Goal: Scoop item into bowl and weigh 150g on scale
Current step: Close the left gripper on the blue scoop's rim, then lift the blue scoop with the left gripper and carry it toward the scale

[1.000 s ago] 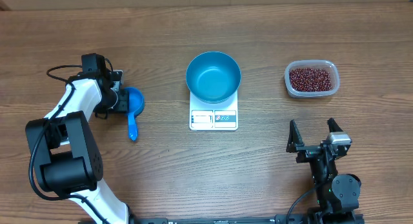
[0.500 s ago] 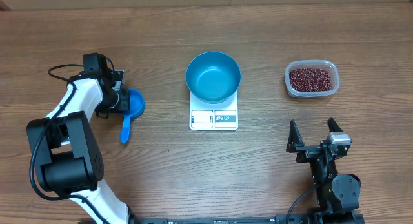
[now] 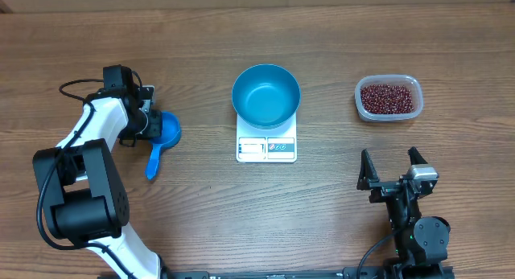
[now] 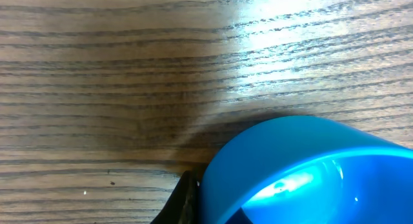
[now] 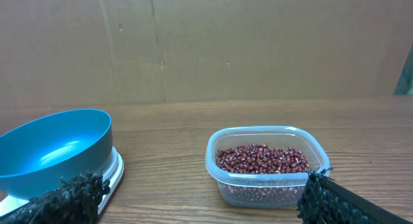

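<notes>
The empty teal bowl (image 3: 266, 94) (image 5: 51, 150) stands on the white scale (image 3: 266, 149) at the table's middle. Maroon beans (image 3: 389, 97) (image 5: 261, 159) fill a clear tub (image 3: 360, 94) at the right. At the left, my left gripper (image 3: 153, 125) is shut on the cup of a small blue scoop (image 3: 166, 129); its handle (image 3: 152, 161) points toward the front. The left wrist view shows the scoop (image 4: 303, 172) pressed against one dark finger (image 4: 182, 201). My right gripper (image 3: 394, 168) (image 5: 200, 208) rests open near the front right, holding nothing.
The scale's display and button panel (image 3: 266, 149) face the front edge. A black cable (image 3: 76, 88) loops beside the left arm. Bare wood lies between the scoop and the scale, and between the scale and the tub. A cardboard wall (image 5: 258, 43) backs the table.
My left gripper has closed on the scoop's cup. The scoop's handle has swung to the left as it shut. The right arm has stayed still.
</notes>
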You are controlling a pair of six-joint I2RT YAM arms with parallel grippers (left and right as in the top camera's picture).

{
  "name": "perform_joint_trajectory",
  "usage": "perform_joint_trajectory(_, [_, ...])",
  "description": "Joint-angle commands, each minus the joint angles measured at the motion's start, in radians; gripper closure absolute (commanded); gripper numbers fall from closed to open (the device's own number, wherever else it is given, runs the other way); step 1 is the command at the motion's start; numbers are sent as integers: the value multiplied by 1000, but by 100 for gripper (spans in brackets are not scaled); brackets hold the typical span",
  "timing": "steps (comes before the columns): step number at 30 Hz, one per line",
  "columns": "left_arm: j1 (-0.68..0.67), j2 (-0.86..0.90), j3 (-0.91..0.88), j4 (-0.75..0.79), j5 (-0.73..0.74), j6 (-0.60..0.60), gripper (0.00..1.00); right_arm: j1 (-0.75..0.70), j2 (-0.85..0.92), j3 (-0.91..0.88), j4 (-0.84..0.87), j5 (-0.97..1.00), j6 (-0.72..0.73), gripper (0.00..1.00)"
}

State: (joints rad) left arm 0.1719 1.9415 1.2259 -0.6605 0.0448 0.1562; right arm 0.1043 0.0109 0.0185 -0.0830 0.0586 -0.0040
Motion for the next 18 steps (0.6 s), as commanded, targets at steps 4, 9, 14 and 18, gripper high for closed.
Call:
perform_joint_trajectory(4, [-3,21,-14,-8,-19,-49,96,-6,-8,-11,4,0,-5,0])
perform_joint_trajectory(9, [-3,20,-11,-8,-18,-84,96,-6,-8,-11,3,0,-5,0])
perform_joint_trajectory(14, [-3,19,10,-23,-19,-106,96,-6,-8,-11,3,0,-5,0])
perform_joint_trajectory(18, [-3,10,35,-40,-19,-132,96,-6,-8,-11,3,0,-5,0])
